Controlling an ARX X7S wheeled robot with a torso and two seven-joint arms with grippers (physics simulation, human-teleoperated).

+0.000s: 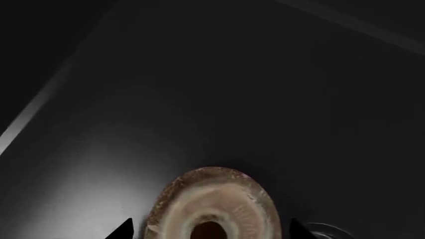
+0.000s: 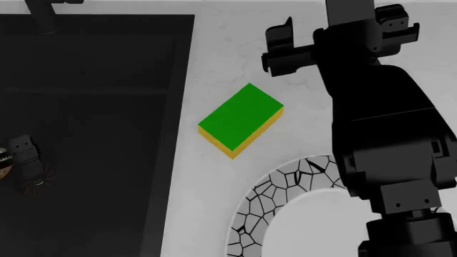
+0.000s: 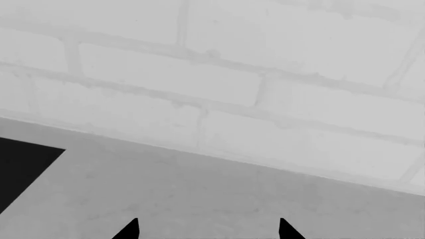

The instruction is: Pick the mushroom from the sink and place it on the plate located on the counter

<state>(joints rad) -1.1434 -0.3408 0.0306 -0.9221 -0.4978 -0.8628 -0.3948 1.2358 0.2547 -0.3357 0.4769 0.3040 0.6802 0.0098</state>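
The mushroom [image 1: 212, 204], tan with a brown ringed cap, lies on the black sink floor [image 1: 219, 89] and fills the gap between my left gripper's [image 1: 209, 230] fingertips. The jaws stand wide and straddle it, with thin gaps on both sides. In the head view the left gripper [image 2: 21, 163] is low in the sink [image 2: 100, 107] at the far left edge. The plate [image 2: 264, 209], white with a black crackle rim, lies on the counter [image 2: 214, 53] at the lower right, partly behind my right arm. My right gripper [image 2: 341, 24] is open and empty above the counter's back.
A green and yellow sponge [image 2: 241, 119] lies on the counter between sink and plate. The metal drain [image 1: 329, 231] is beside the mushroom. A dark faucet [image 2: 46, 13] stands at the sink's back. The right wrist view shows a pale brick wall [image 3: 232, 84] behind the counter [image 3: 199, 189].
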